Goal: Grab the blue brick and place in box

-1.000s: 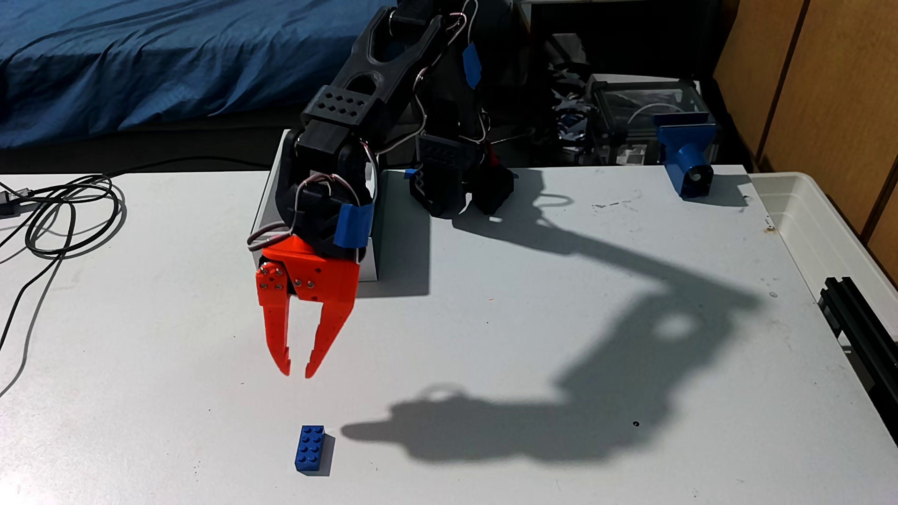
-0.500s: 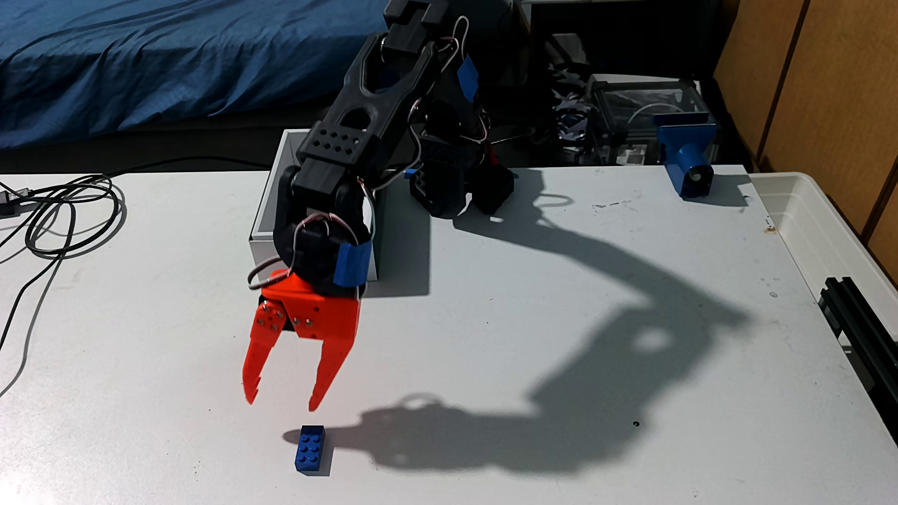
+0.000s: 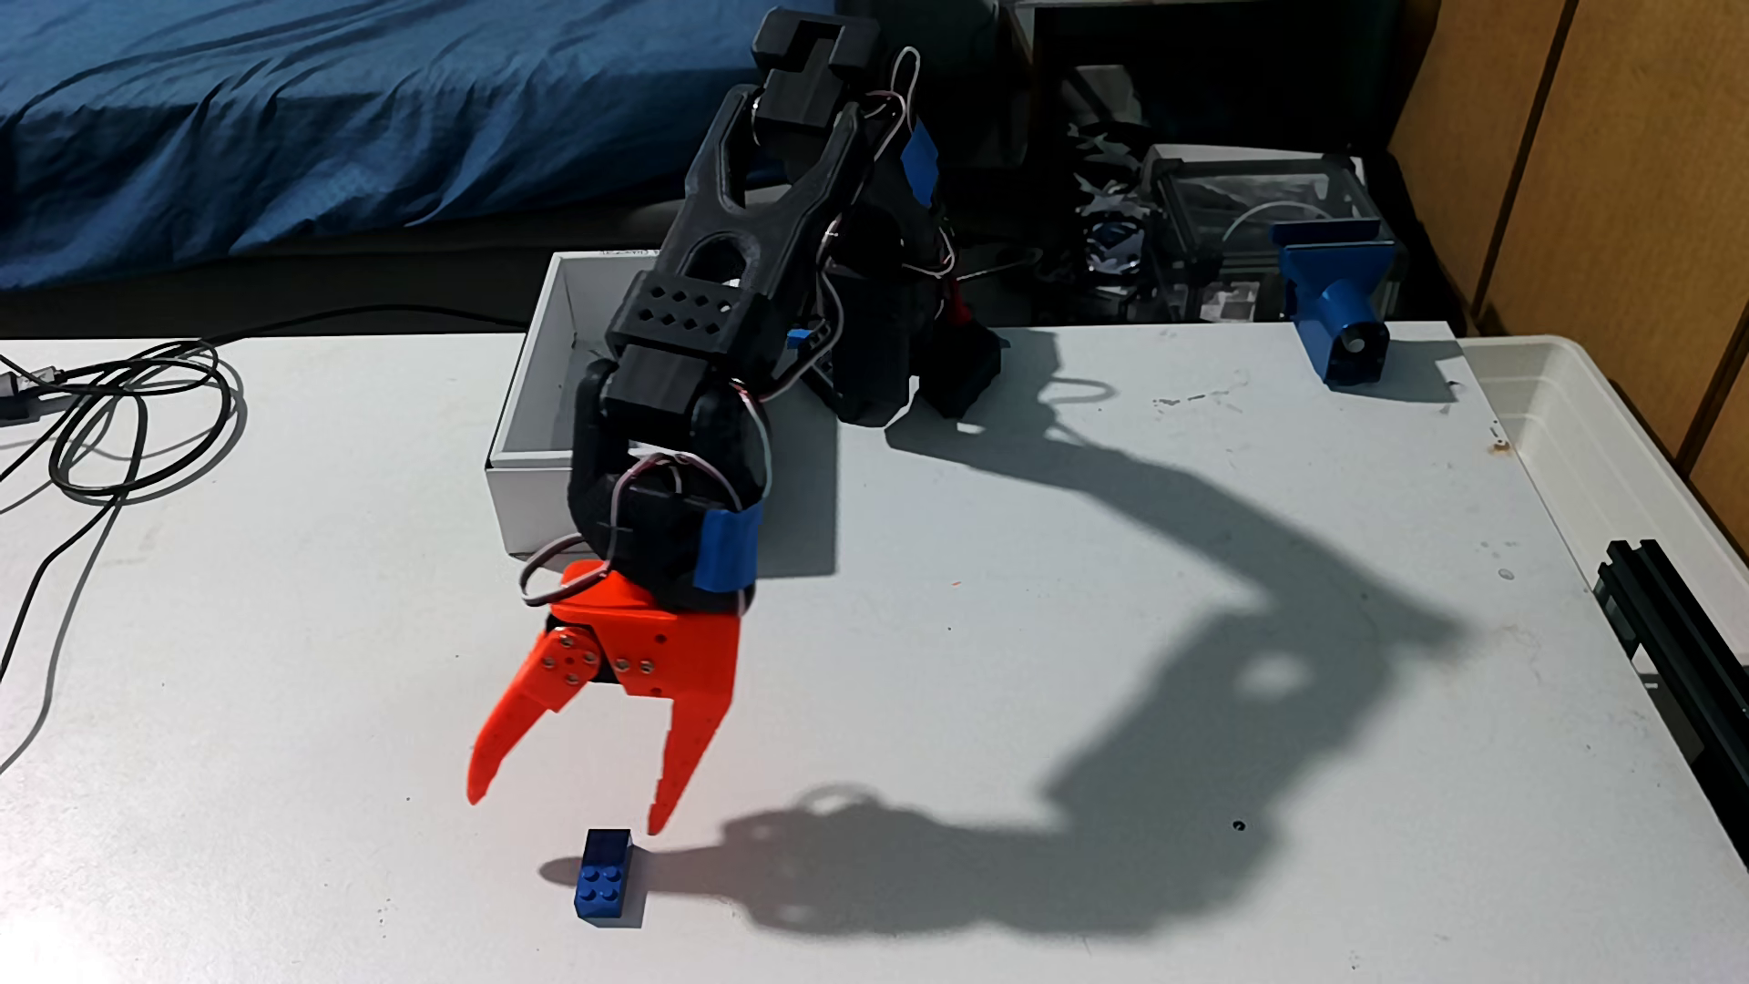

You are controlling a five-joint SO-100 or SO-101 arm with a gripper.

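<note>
Gripper: the orange gripper [image 3: 565, 818] hangs over the white table [image 3: 1041, 662] with its two fingers spread wide and nothing between them; the fingertips point down toward the near edge.
Blue brick: the blue brick [image 3: 602, 875] lies on the table near the front edge, studs up, just below and between the fingertips and apart from both; the arm's shadow falls across its far end.
Long axis: it runs from the near edge toward the arm, almost straight up the fixed view, tilted slightly to the right.
Handling: likely light, rigid, hard plastic with smooth, somewhat slippery sides; not fragile.
Hold: best taken across the short width, one finger on each long side, near the middle.
Box: the white box [image 3: 530, 416] stands open behind the arm, well apart from the brick.
</note>
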